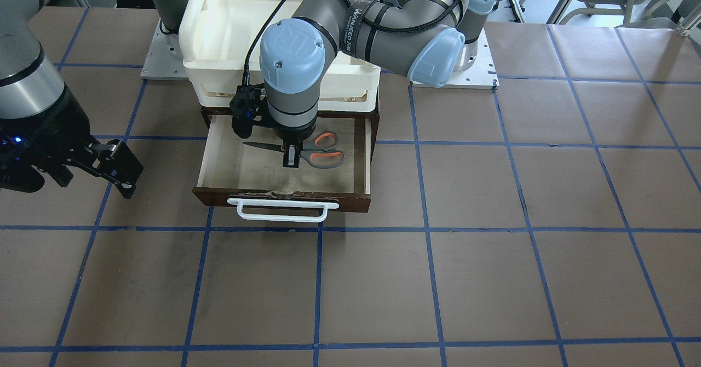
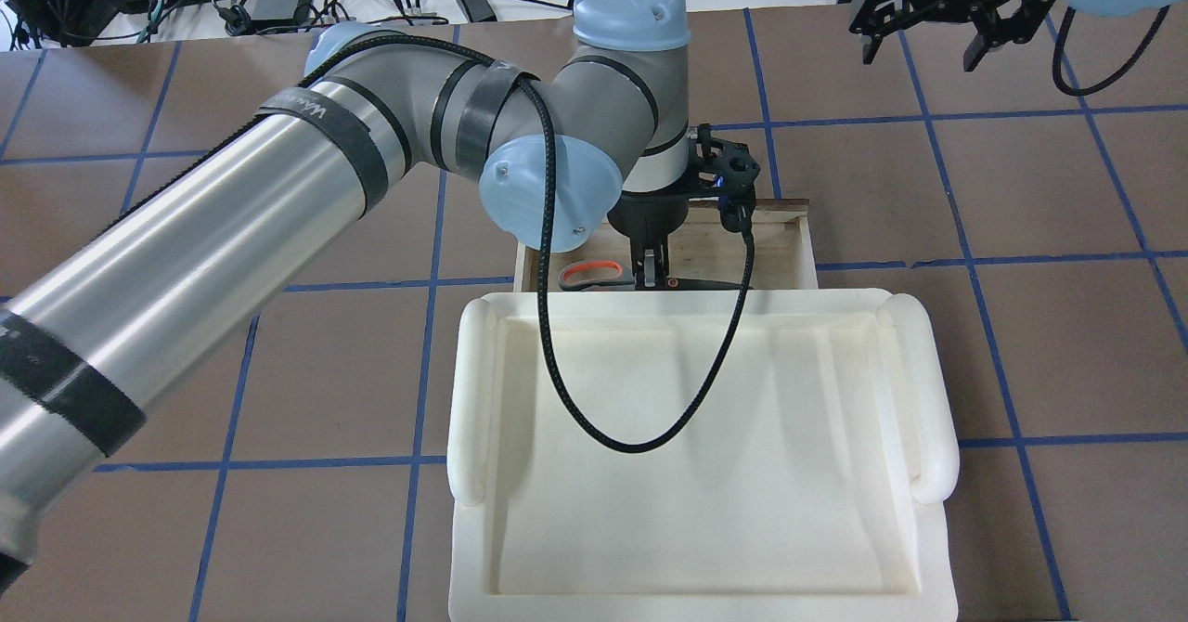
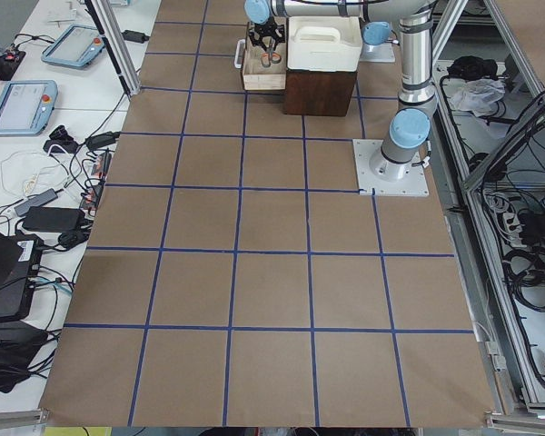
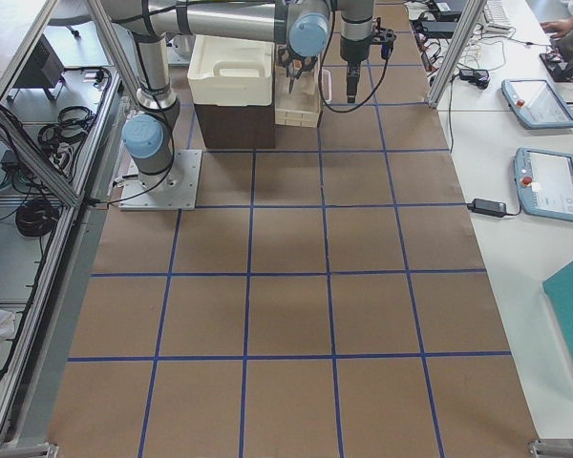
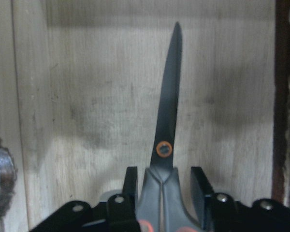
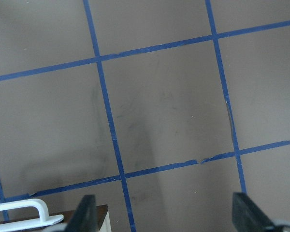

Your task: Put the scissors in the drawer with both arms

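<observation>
Scissors [image 1: 316,149] lie in the open drawer [image 1: 361,153]; release in hand.
Left gripper [image 1: 292,158] straddles their neck, pinch unclear; right gripper [image 1: 121,171], spread empty at the drawer's nine o'clock, likely pushes the handle [image 1: 282,210] next.

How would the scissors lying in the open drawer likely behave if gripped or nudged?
The scissors would probably stay stiff: dark metal blades, moulded handles. Lying flat on the drawer floor, they should slide, not roll. Held at the narrow neck where the left gripper straddles them, they might pivot, the handles being bulkier.
</observation>
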Robot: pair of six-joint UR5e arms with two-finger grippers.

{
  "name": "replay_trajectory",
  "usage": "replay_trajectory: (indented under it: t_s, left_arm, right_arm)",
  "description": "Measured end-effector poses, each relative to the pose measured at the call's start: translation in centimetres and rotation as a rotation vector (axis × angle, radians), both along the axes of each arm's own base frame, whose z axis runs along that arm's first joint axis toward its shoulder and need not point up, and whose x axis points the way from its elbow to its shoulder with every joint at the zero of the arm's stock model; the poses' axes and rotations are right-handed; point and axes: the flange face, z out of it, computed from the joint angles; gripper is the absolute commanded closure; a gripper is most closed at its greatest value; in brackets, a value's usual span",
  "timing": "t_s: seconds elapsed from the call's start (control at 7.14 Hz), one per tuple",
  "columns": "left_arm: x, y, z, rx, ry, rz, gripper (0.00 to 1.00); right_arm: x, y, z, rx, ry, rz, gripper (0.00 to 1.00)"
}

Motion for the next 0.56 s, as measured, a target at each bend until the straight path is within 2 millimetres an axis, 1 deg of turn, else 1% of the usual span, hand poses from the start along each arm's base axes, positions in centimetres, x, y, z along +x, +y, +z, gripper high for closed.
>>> replay_trajectory:
  t_s: [0.28,0.42,0.56]
  left_arm:
    - [0.0,0.0,0.2,-0.002,0.001,0.004,0.14]
    - [0.1,0.1,0.7,-0.011,0.004,0.007,0.14]
    - [0.2,0.1,1.8,-0.027,0.010,0.017,0.14]
  right_arm:
    - [3.8,1.5,1.2,-0.015,-0.010,0.059,0.00]
    - [5.2,2.3,1.7,-0.014,-0.010,0.080,0.00]
    - [5.8,2.8,2.0,-0.006,-0.013,0.091,0.00]
